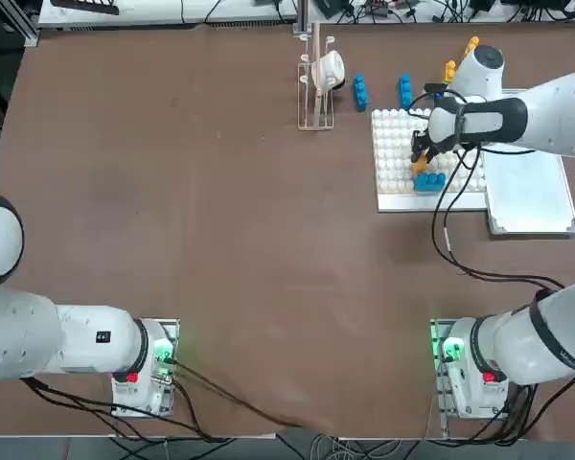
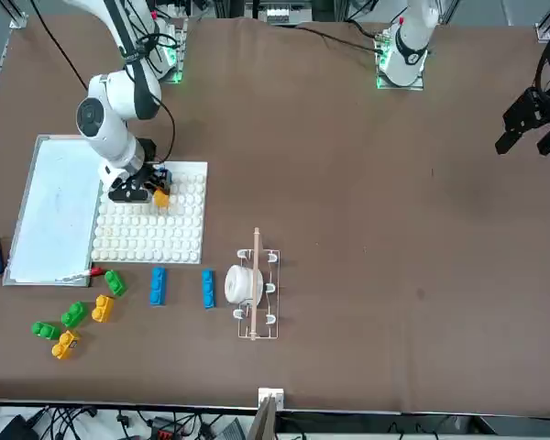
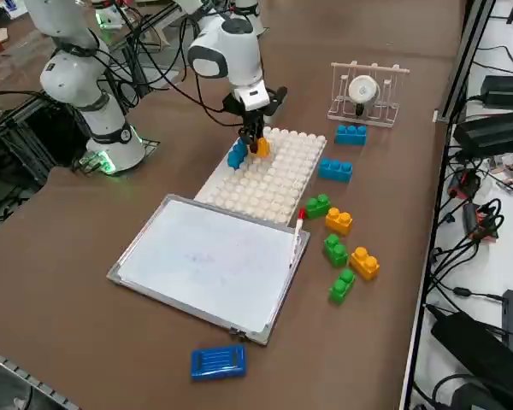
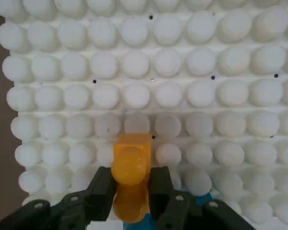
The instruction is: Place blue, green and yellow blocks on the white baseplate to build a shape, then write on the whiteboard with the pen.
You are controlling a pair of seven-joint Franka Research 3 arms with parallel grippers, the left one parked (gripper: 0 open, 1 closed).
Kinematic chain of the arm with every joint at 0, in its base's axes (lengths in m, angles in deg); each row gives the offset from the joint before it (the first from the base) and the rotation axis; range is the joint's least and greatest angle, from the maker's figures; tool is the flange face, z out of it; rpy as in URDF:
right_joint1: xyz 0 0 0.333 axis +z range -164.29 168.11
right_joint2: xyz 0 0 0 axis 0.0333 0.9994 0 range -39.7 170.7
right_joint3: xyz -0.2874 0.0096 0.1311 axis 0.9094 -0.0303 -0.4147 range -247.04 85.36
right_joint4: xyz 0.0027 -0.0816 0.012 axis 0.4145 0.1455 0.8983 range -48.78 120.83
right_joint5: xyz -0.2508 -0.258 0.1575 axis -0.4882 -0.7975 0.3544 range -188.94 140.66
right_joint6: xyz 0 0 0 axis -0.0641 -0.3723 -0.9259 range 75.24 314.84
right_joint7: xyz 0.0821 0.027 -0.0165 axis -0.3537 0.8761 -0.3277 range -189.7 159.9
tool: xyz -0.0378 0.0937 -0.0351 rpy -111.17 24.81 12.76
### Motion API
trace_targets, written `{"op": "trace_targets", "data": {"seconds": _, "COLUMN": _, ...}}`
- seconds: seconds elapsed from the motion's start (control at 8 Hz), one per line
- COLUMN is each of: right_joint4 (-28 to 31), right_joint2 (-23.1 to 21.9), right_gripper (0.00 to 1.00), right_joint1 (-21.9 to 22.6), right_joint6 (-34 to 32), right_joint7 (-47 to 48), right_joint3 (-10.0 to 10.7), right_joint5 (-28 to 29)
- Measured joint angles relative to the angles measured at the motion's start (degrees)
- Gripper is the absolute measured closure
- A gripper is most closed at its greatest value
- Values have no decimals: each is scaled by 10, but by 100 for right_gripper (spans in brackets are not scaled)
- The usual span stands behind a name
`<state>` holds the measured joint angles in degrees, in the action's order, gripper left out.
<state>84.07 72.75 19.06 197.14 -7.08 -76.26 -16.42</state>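
The two black fingers [image 4: 103, 191] of the right gripper [image 4: 130, 191] are clamped on a yellow block [image 4: 131, 167], one on each side of it. The block is a glossy orange-yellow brick with a round stud facing the wrist camera, and it sits just above the studs of the white baseplate [image 4: 182, 72]. A bit of a blue block [image 4: 149, 221] shows right under it, at the bottom centre of the wrist view.

In the top view the gripper [image 1: 421, 158] is in the upper right of the frame, over the baseplate [image 1: 393, 144], with the blue block [image 1: 429, 181] on the plate's near edge. The whiteboard [image 1: 532, 192] lies just right of the plate.

In the right side view the baseplate [image 3: 278, 179] is at centre, a square of white studs, and the whiteboard [image 3: 209, 260] lies below it, smooth with a grey frame. The pen [image 3: 298, 226], white with a red end, rests along the board's right edge. Right of it, loose on the brown table [image 3: 85, 282]: three green blocks [image 3: 335, 249], two yellow ones [image 3: 364, 262], and two blue ones [image 3: 335, 170] further up. A smooth blue slab [image 3: 217, 361] lies at the bottom, and a wire rack [image 3: 363, 94] stands at the upper right
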Motion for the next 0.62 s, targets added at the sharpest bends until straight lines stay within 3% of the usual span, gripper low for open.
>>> {"op": "trace_targets", "data": {"seconds": 0.62, "right_joint4": 0, "right_joint2": 1, "right_gripper": 59, "right_joint1": 0, "right_joint6": 1, "right_joint7": 0, "right_joint3": 0, "right_joint5": 0}}
